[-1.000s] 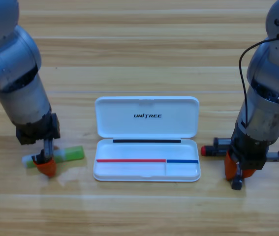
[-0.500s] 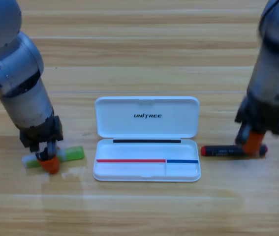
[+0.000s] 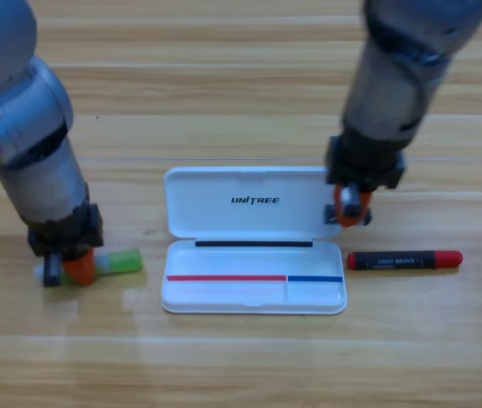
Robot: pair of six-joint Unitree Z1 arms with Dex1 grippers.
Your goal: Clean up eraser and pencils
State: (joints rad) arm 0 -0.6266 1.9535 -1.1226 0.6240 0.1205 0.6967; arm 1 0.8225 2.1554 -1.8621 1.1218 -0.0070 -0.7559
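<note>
On the striped wooden table (image 3: 241,374), the left gripper (image 3: 77,268) points down onto the pale stick with the green end (image 3: 121,261), one of two pencils; whether it is clamped there I cannot tell. The smooth white hinged case (image 3: 254,208) lies open mid-table. The right gripper (image 3: 351,206) hangs at the lid's right edge, grip unreadable. The black, red-ended pencil (image 3: 405,260) lies flat beside the tray.

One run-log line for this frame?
left gripper: on green-white pencil | right gripper: over open case right edge | black pencil: on table, free
</note>
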